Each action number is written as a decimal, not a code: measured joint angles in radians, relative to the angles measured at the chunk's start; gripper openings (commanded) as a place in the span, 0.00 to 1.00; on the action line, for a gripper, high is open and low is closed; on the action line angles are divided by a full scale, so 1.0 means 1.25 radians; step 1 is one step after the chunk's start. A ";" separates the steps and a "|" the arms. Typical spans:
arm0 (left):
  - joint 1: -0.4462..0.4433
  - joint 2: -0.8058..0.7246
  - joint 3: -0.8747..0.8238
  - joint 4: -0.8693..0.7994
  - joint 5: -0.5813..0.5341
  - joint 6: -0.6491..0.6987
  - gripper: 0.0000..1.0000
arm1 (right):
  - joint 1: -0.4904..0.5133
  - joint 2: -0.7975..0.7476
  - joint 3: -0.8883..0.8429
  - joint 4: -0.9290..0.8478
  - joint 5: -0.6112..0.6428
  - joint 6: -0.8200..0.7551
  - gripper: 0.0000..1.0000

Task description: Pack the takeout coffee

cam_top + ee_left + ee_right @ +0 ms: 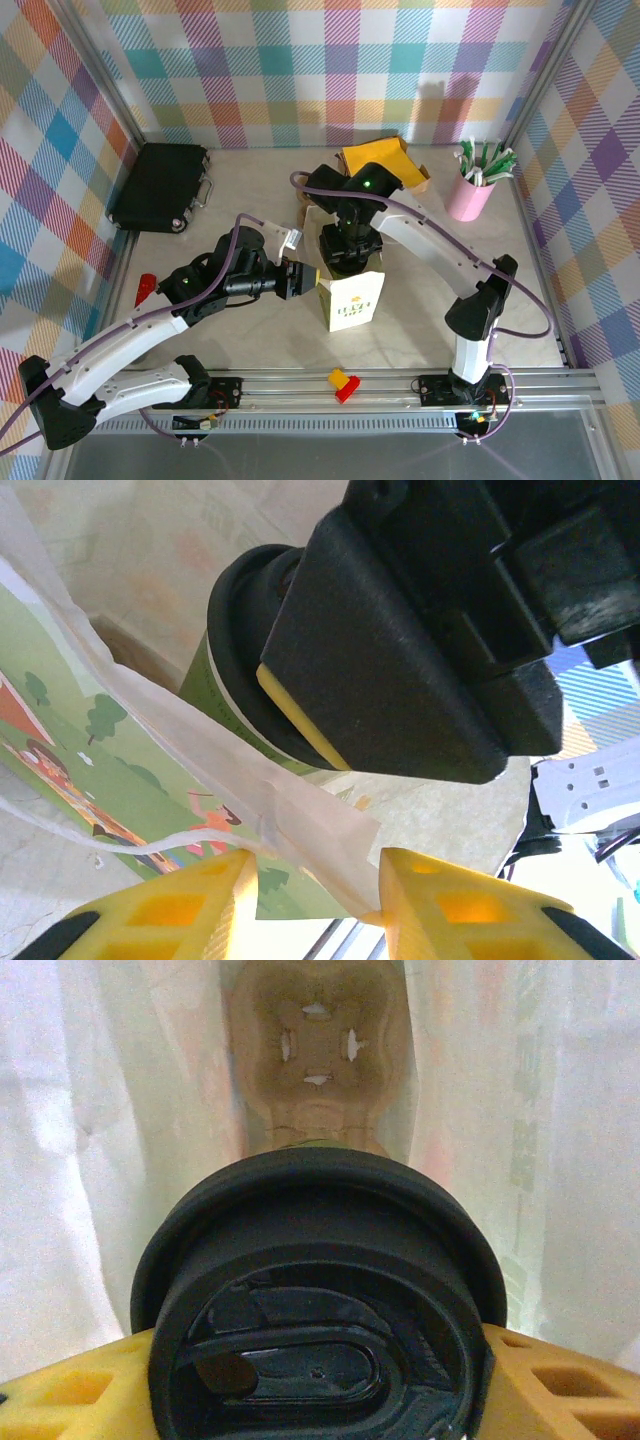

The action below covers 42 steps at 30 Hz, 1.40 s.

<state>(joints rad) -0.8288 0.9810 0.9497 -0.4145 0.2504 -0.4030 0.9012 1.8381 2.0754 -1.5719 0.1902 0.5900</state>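
Half done, I judge; right gripper (320, 1380) clamps the takeout coffee (320, 1220) by its lid, inside the white paper bag (352, 300) mouth, above the cardboard carrier (318, 1050) at bag bottom; left gripper (315, 900) straddles bag rim, pinch unclear; lowering and release remain.

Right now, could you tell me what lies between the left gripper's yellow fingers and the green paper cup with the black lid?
The left wrist view shows the thin upper edge of the white paper bag between them.
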 measured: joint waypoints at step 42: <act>0.002 -0.017 0.092 -0.071 -0.028 0.002 0.47 | 0.000 0.000 -0.127 0.073 -0.043 0.000 0.48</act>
<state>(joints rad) -0.8265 0.9592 1.0649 -0.5034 0.2153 -0.4007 0.9012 1.8385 1.9171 -1.4803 0.1360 0.5900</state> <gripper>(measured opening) 0.473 0.648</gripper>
